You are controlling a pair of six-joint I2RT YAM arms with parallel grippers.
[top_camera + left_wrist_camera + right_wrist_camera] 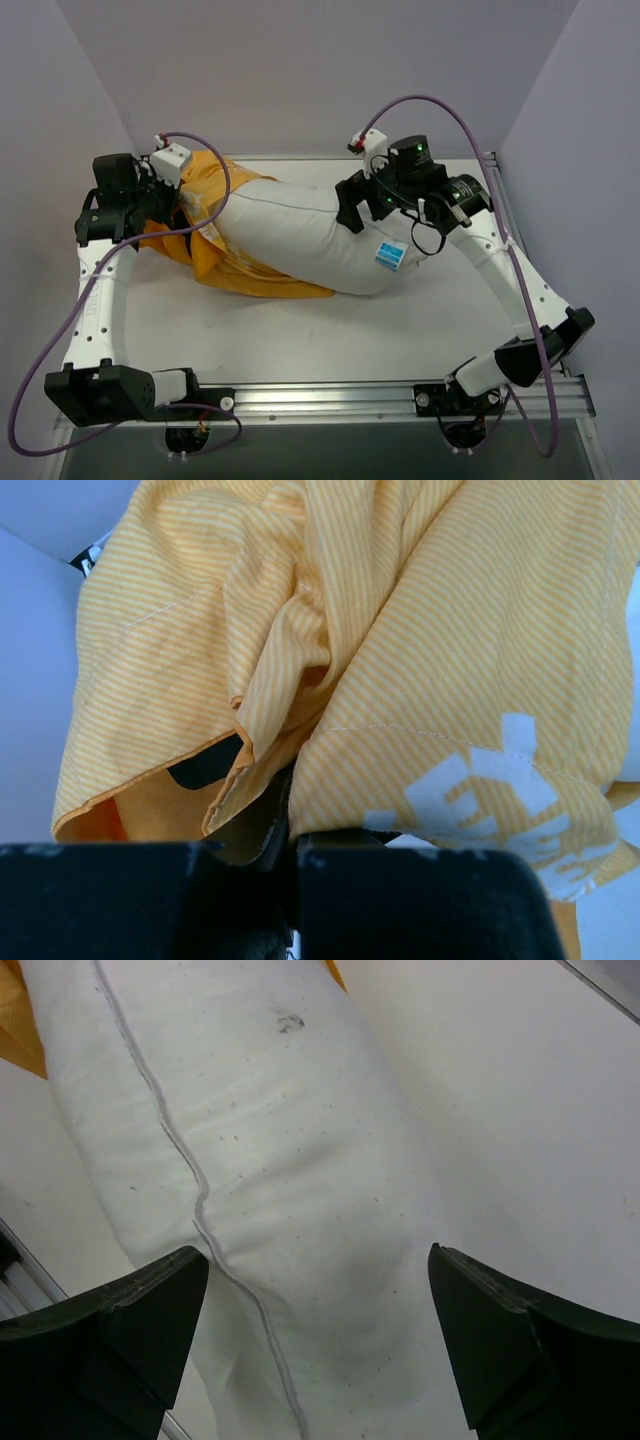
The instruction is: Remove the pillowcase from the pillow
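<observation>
The white pillow (310, 235) lies across the table, its blue-and-white tag (391, 255) near its right end. The orange-yellow pillowcase (215, 235) is bunched over the pillow's left end. My left gripper (168, 205) is shut on a fold of the pillowcase (330, 640) at the far left; white lettering (480, 805) shows on the cloth. My right gripper (350, 208) is open, its fingers (150, 1305) straddling the pillow (260, 1160) at its right part, with the seam (200, 1200) between them.
The white table (330, 335) has a metal rail (400, 398) along its near edge and grey walls close on the left, back and right. Purple cables loop from both arms.
</observation>
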